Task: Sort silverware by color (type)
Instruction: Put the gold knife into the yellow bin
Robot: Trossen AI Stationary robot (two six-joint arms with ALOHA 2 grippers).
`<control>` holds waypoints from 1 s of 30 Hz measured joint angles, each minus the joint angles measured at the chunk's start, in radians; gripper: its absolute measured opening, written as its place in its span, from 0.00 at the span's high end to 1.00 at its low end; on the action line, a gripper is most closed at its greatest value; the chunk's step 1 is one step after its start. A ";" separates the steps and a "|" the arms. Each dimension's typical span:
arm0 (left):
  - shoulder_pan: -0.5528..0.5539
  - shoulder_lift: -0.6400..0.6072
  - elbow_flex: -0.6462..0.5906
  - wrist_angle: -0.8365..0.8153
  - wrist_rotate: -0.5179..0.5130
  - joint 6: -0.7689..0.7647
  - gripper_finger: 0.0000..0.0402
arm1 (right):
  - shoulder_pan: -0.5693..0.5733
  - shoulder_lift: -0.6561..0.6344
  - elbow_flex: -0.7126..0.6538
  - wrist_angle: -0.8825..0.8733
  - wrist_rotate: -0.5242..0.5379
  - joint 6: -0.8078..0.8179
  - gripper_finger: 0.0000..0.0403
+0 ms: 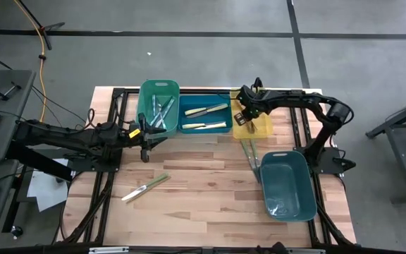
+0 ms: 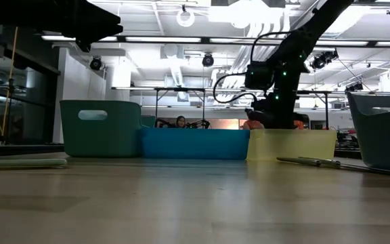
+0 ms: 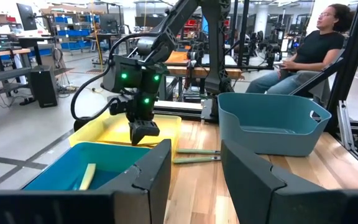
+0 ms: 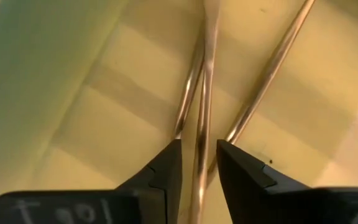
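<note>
My right gripper (image 1: 247, 118) points down into the yellow bin (image 1: 261, 131), open. Its fingers stand on either side of a brownish utensil (image 4: 205, 93) with a thin gap on each side. That utensil lies on the bin's floor, crossing two like it (image 4: 272, 68). My left gripper (image 1: 145, 137) waits open and level near the green bin (image 1: 159, 92), which holds several utensils (image 1: 162, 113). Pale yellow pieces (image 1: 206, 110) lie in the blue bin (image 1: 204, 118). More silverware lies on the table at the near left (image 1: 145, 188) and beside the yellow bin (image 1: 251, 154).
A large teal bin (image 1: 287, 185) stands on the table's right half, close to the loose utensils (image 3: 194, 155). Bare wood shows in the table's middle and near part. A person (image 3: 309, 43) sits beyond the table's right side.
</note>
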 joint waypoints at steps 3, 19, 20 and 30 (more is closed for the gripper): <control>0.000 0.000 0.000 0.000 0.000 0.000 0.67 | 0.010 -0.031 0.014 -0.029 -0.004 -0.061 0.76; 0.000 0.000 0.000 0.006 0.000 -0.008 0.67 | 0.434 -0.436 -0.517 1.198 -0.057 -0.121 0.76; 0.000 0.000 0.000 0.006 0.000 -0.008 0.67 | 0.456 -0.428 -0.546 1.317 -0.075 -0.141 0.76; 0.000 0.000 0.000 0.014 0.000 0.008 0.67 | 0.512 -0.424 -0.513 1.479 -0.100 -0.300 0.76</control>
